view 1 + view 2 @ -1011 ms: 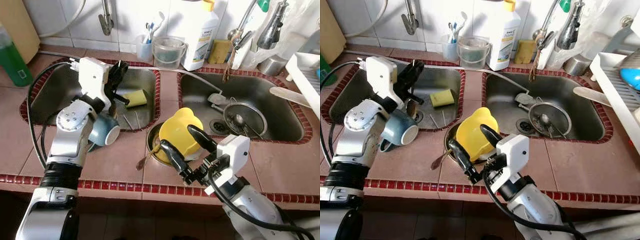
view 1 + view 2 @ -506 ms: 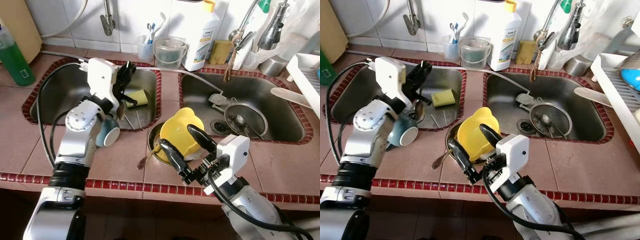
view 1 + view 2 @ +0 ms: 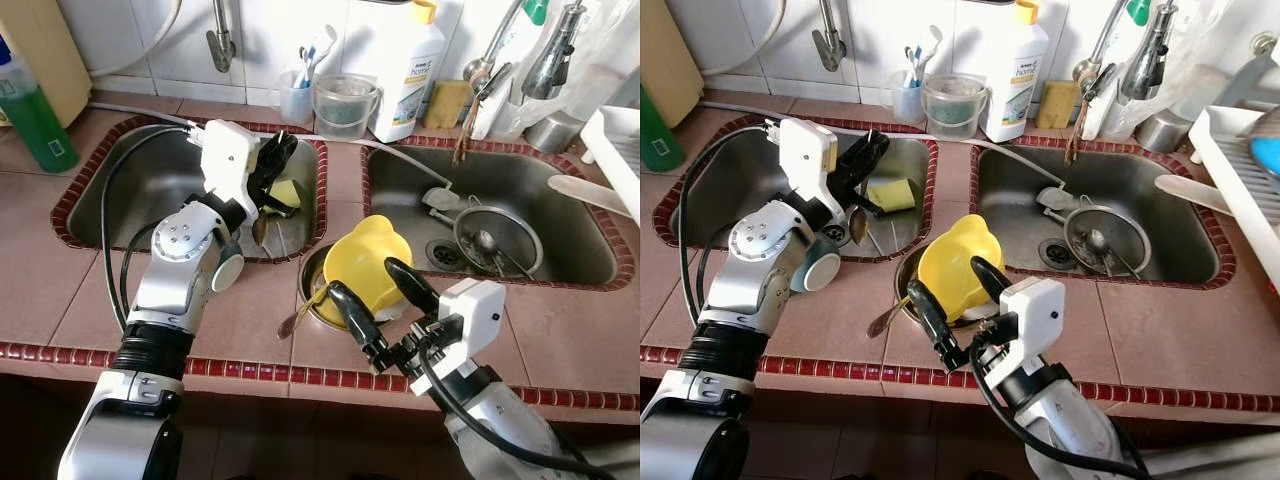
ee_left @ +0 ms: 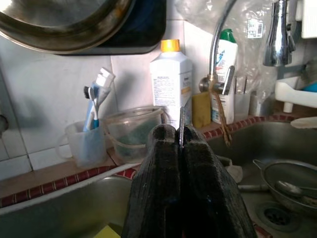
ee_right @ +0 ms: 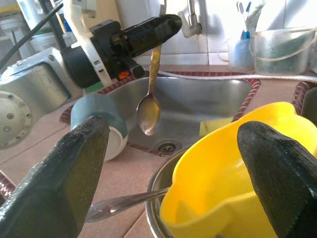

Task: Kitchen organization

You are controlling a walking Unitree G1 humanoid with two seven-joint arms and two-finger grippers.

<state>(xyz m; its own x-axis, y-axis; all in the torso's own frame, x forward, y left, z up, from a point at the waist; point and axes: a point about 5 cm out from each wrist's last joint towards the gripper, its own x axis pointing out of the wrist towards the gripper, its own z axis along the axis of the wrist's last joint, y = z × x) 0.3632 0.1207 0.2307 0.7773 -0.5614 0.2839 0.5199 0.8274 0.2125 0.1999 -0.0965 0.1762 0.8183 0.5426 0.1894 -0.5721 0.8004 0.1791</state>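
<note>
Right wrist view: the left hand pinches a steel spoon by its handle, bowl hanging above the left sink. The right hand, fingers spread, straddles the glossy yellow jug in a steel bowl on the tiled bench.

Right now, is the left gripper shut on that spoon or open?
Shut: the left gripper pinches the spoon by its handle, bowl hanging down over the left sink.

Detergent bottle — perhaps toothbrushes
</note>
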